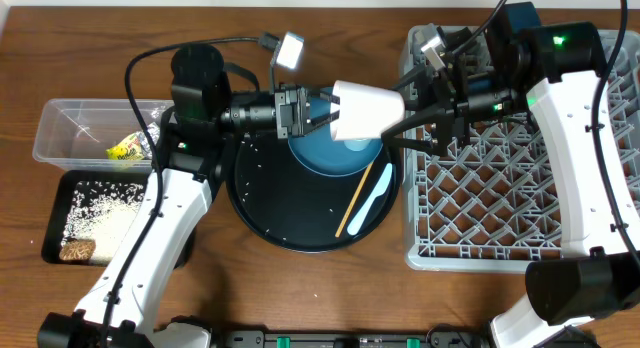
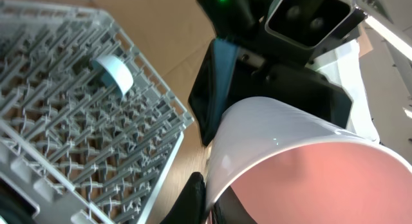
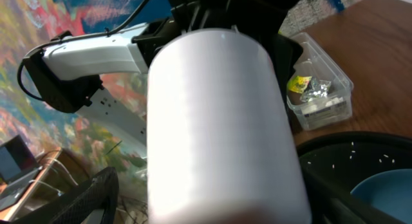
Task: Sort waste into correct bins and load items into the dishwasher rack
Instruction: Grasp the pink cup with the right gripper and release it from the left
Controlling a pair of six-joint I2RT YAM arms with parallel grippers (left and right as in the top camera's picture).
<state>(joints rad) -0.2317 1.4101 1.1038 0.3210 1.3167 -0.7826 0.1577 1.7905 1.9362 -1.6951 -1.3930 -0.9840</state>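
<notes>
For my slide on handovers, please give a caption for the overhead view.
Left gripper holds the cup by its rim above the plate while the open right gripper straddles its base.

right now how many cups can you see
2. The pink cup is held in the air by the left gripper; the light blue cup sits in the dishwasher rack. The arms may hide others.

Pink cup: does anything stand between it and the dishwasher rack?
Only the right claw, spread open around the base of the pink cup, lies toward the dishwasher rack. The left claw grips the cup's rim over the round black tray. The rack's near cells look free.
</notes>
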